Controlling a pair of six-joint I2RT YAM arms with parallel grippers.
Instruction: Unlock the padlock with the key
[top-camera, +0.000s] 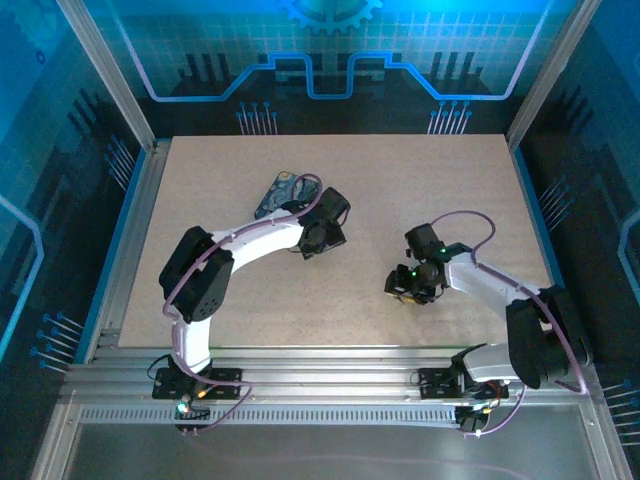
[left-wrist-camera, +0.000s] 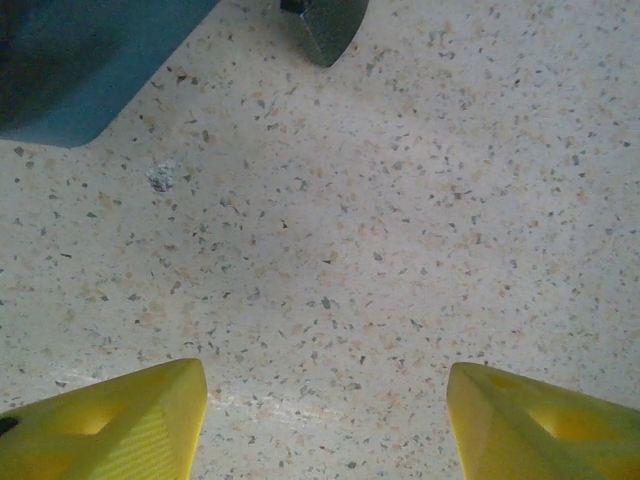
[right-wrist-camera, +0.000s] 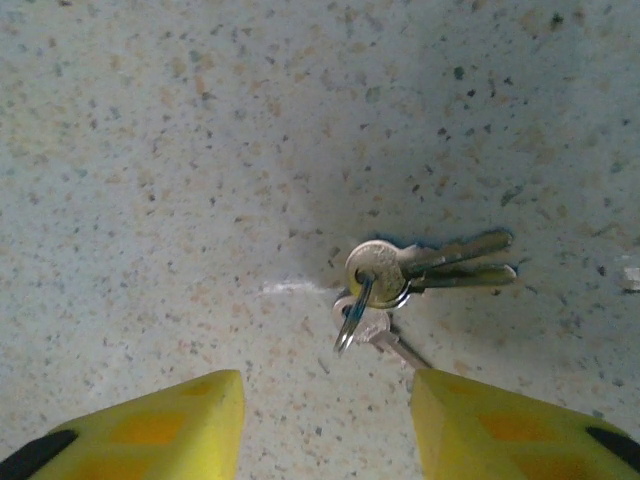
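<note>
A small bunch of keys on a ring lies flat on the speckled table. The key (right-wrist-camera: 378, 268) on top has a round brass head and its blade points right; a lower one runs under my right finger (right-wrist-camera: 470, 420). My right gripper (right-wrist-camera: 325, 390) hangs just above the table, near side of the bunch, half open and closing, with nothing between its yellow fingers. My left gripper (left-wrist-camera: 325, 385) is open over bare table. At the top edge of the left wrist view a small dark rounded body (left-wrist-camera: 325, 25), cut off by the frame, looks like the padlock. From above, the left gripper (top-camera: 322, 235) is mid-table and the right gripper (top-camera: 408, 285) sits to its right.
A dark swirl-painted box (top-camera: 280, 193) lies just behind the left gripper; its blue corner (left-wrist-camera: 80, 70) shows in the left wrist view. The table (top-camera: 400, 180) has aluminium rails along its sides and blue-lit walls around it.
</note>
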